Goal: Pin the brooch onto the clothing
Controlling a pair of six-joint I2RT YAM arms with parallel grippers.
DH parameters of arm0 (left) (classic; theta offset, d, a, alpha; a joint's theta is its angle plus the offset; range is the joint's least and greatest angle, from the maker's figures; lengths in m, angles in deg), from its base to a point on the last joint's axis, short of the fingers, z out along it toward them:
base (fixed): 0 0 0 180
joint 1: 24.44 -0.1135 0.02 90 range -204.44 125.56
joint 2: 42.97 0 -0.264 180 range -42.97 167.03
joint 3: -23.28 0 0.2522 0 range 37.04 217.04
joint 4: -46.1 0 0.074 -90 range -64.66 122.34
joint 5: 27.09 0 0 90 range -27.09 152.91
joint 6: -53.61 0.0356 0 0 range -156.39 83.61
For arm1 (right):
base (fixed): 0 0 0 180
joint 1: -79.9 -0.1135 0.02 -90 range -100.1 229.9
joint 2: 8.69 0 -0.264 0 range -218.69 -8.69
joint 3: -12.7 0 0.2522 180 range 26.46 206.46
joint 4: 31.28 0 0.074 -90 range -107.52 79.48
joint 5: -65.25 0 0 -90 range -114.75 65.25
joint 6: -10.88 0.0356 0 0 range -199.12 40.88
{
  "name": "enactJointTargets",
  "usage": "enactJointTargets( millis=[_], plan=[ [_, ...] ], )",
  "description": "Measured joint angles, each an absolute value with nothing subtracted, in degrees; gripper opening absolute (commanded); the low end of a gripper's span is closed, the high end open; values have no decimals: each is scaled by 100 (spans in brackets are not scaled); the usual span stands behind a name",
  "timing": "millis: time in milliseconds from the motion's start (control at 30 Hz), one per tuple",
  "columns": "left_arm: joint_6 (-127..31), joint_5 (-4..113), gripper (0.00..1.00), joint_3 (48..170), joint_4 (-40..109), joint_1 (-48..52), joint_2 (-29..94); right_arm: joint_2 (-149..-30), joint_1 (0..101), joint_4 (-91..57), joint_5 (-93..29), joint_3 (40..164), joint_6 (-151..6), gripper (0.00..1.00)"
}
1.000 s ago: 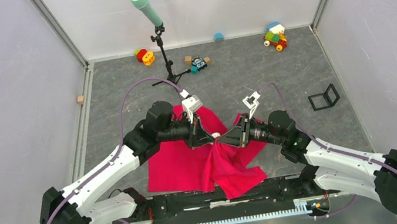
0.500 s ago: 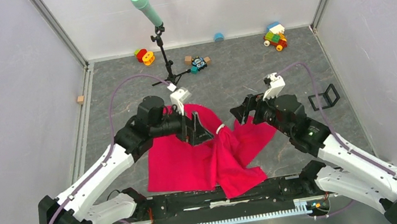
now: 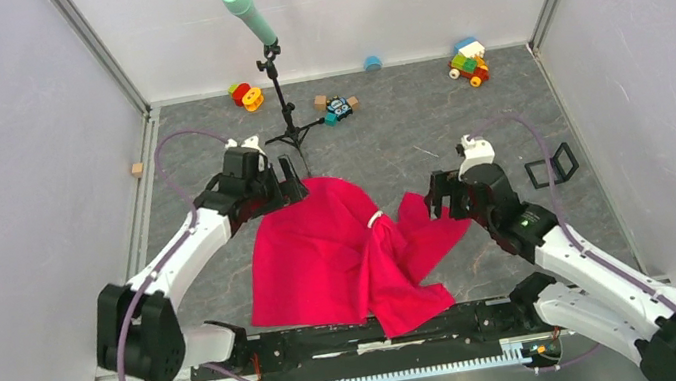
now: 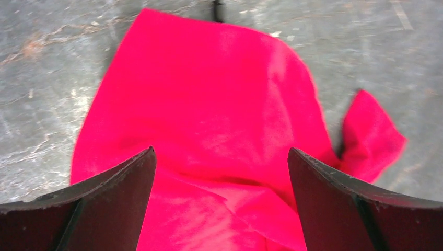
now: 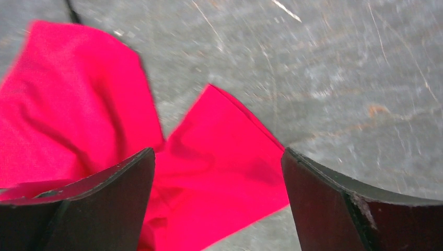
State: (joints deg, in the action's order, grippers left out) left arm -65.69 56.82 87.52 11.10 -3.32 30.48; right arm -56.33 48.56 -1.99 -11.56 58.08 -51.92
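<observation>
The clothing (image 3: 319,259) is a bright red-pink shirt lying crumpled on the grey table. It also shows in the left wrist view (image 4: 219,104) and the right wrist view (image 5: 219,172). The brooch (image 3: 376,218) is a small pale disc sitting on a raised fold near the shirt's middle; neither wrist view shows it. My left gripper (image 3: 297,176) hovers at the shirt's far left edge, open (image 4: 222,157), with nothing between its fingers. My right gripper (image 3: 436,196) is open (image 5: 218,157) over the right sleeve and also holds nothing.
A black tripod stand (image 3: 280,98) with a green-tipped pole rises just behind the shirt. Toys (image 3: 246,95), (image 3: 337,107), (image 3: 469,63) lie along the back wall. A wooden cube (image 3: 138,169) sits far left. A small black frame (image 3: 551,166) stands to the right.
Both grippers have opened and drawn apart from the shirt's middle, the left going back and left, the right going right. The brooch stays on the fold.
</observation>
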Motion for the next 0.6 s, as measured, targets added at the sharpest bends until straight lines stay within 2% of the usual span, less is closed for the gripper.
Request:
enactJointTargets(
  millis=[300, 600],
  plan=[
    [-6534, 6891, 100, 9325, 918, -343, 4620, -6050, 5941, -291, -1541, 4794, -5325, 92],
    [-6342, 7549, 100, 10061, 841, -345, 5582, -6643, 6459, -822, -2144, 4626, -5415, 83]
  ],
)
